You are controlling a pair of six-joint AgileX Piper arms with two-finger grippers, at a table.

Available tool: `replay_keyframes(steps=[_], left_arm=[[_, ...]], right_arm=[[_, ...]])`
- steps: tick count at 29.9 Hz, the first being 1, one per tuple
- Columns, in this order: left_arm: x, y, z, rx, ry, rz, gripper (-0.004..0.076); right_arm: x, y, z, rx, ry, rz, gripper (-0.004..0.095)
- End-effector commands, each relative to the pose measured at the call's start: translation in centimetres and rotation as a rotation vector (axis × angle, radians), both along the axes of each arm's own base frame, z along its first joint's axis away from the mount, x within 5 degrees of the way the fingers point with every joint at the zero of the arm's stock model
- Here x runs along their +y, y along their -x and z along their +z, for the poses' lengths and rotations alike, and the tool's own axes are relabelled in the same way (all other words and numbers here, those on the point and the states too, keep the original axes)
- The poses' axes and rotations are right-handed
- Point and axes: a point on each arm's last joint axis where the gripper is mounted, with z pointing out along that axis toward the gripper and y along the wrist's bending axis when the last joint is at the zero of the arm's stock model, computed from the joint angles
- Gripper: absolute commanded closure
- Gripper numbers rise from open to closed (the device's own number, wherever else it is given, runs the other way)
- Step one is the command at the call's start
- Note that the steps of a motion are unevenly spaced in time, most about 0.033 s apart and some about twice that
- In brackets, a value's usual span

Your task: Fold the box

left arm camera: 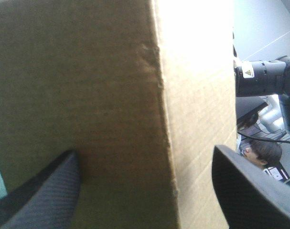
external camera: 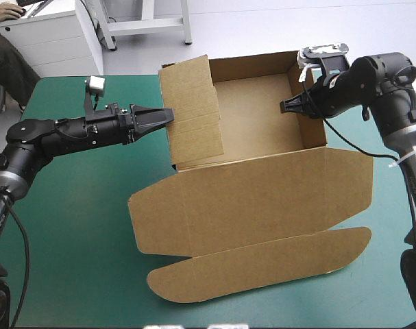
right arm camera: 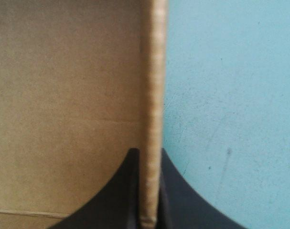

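Brown box [external camera: 262, 199] sits mid-tabletop [external camera: 70, 226] on the teal-green cover. Walls are raised on the far half; the lid lies flat toward the near edge. Left jaws stand apart at the outer face of the left wall [external camera: 194, 113]. Right jaws are clamped on the right wall [right arm camera: 153, 71] edge, one finger on each side.

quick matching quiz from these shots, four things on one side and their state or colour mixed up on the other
Things:
1 left claw
2 right claw
3 lid
4 table cover

States:
a teal-green
b shut on the right wall of the box
c open, at the left wall
d lying flat, toward the table's near edge

Pairs: 1-c, 2-b, 3-d, 4-a
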Motion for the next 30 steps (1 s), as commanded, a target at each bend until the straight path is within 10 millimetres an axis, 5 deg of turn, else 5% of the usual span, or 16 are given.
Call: replay_keyframes(steps=[1, 15, 30], left_arm=[[-0.5, 1.5, 2.5, -0.065, 0.063, -0.058, 0.0200], [-2.7, 3.7, 2.5, -0.028, -0.340, 0.264, 0.0201], [-5.8, 4.3, 2.5, -0.017, -0.368, 0.405, 0.0223]], right_arm=[[1.6, 1.6, 2.9, -0.160, -0.014, 0.007, 0.0908], [5.6, 3.4, 3.3, -0.232, 0.086, -0.016, 0.0908], [7.4, 5.3, 4.3, -0.312, 0.128, -0.061, 0.0908]])
